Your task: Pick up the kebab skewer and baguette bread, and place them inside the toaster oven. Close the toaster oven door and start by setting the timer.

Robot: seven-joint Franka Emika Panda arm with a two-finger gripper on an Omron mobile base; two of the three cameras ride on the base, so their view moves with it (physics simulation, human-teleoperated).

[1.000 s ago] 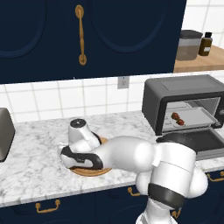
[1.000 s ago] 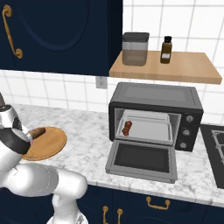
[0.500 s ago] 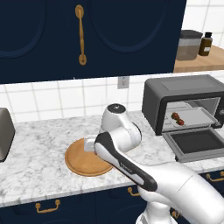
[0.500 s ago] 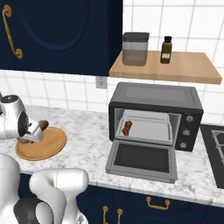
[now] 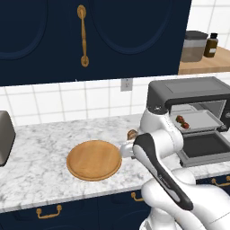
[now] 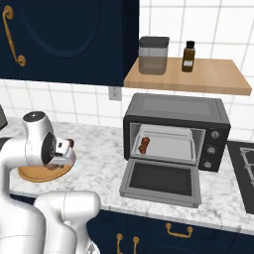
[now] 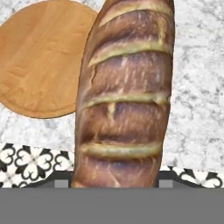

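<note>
One of the two foods is already in place, by the look of it, and the second is on its way. At the far left edge of the left base view stands a light grey toaster [image 5: 4, 137]. Next along, left of centre, a round wooden plate [image 5: 94, 160] lies bare on the marbled tabletop [image 5: 40, 152].

Just right of the plate, near the middle of that frame, the end effector [image 5: 130, 143] hangs above the tabletop with the baguette bread [image 7: 124, 100] in its grip. Its fingers are mostly hidden, but the hand view has the slashed brown loaf running up from between them, with the tabletop and plate well below, so the jaws are closed partway around the loaf and it is lifted clear.

Further right, at the right edge, the toaster oven [image 5: 188, 92] sits with the toaster oven door [image 5: 202, 150] dropped flat and open. On its metal tray lies the kebab skewer [image 5: 182, 122], near the tray's left side.

So I judge the skewer step done and the bread picked but not delivered. Left to do: carry the loaf right into the oven, let go, swing the door up shut, then turn the timer knob [image 6: 214, 134] at the oven's right side.
</note>
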